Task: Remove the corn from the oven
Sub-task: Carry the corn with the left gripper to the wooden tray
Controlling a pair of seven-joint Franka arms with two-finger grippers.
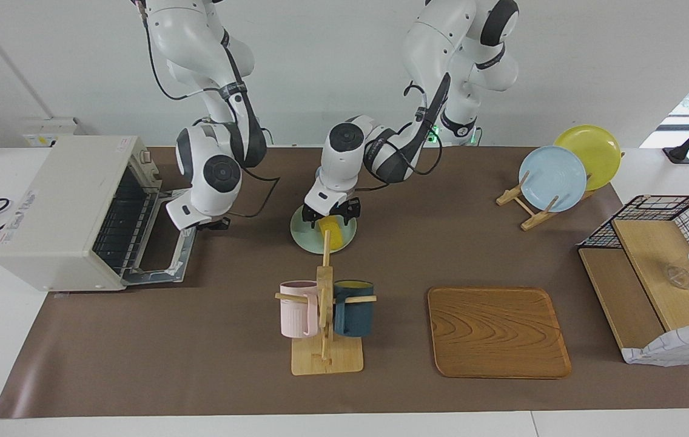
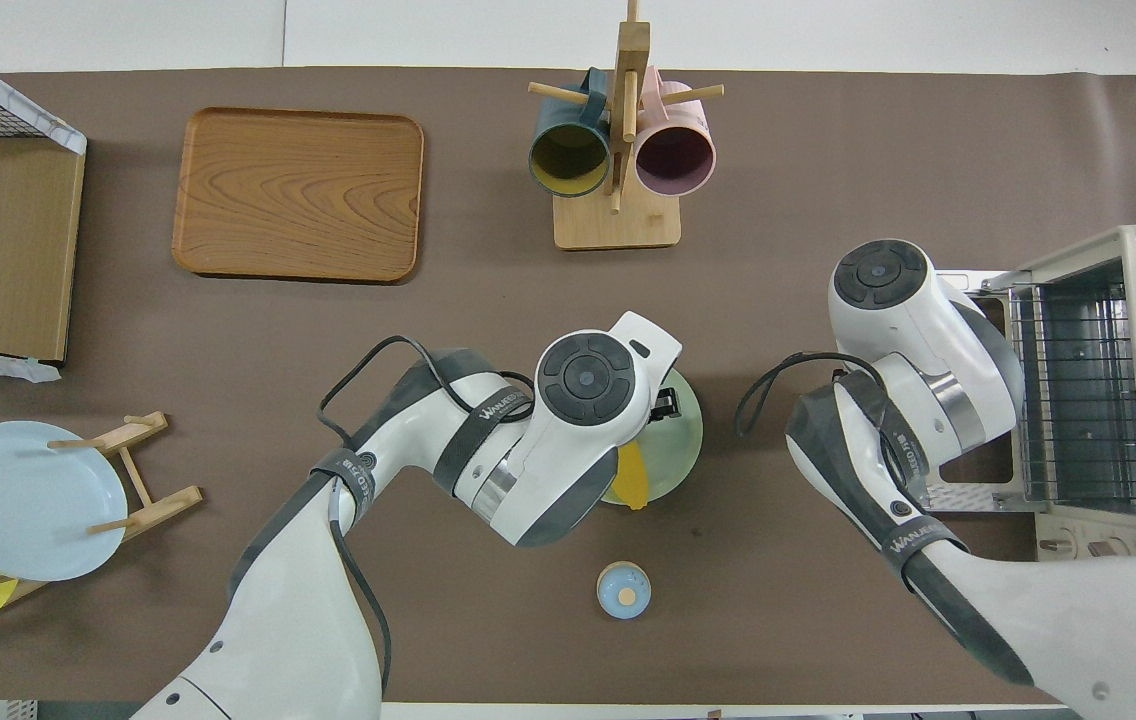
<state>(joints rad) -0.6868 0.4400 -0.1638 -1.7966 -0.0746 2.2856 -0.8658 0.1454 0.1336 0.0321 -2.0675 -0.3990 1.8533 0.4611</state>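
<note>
The corn (image 1: 333,234) lies on a pale green plate (image 1: 302,233) near the middle of the surface (image 1: 211,364), well apart from the oven (image 1: 71,209), which stands at the right arm's end with its door (image 1: 165,267) folded down flat and its wire rack (image 2: 1078,400) bare. Only part of the cob shows in either view: in the facing view its yellow body is cut by the upright post of the wooden mug rack (image 1: 325,315), and in the overhead view only a tapered yellow end (image 2: 631,478) sticks out from under the left arm's wrist. The left pincer (image 1: 329,213) is down over the plate right at the corn, its dark fingers (image 1: 308,215) standing to either side of the cob's upper end; they are wide open and do not grip the corn. The overhead view hides most of that pincer under the arm's round housing. The right pincer (image 1: 210,223) hangs over the open oven door, just in front of the oven's mouth; its tips are mostly tucked under the arm's white body, so their state cannot be told. The mug rack carries a pink mug (image 1: 298,308) and a dark blue mug (image 1: 353,307), farther from the robots than the plate. A small round blue object (image 2: 623,589) with a tan centre sits nearer to the robots than the plate; it shows only in the overhead view.
</note>
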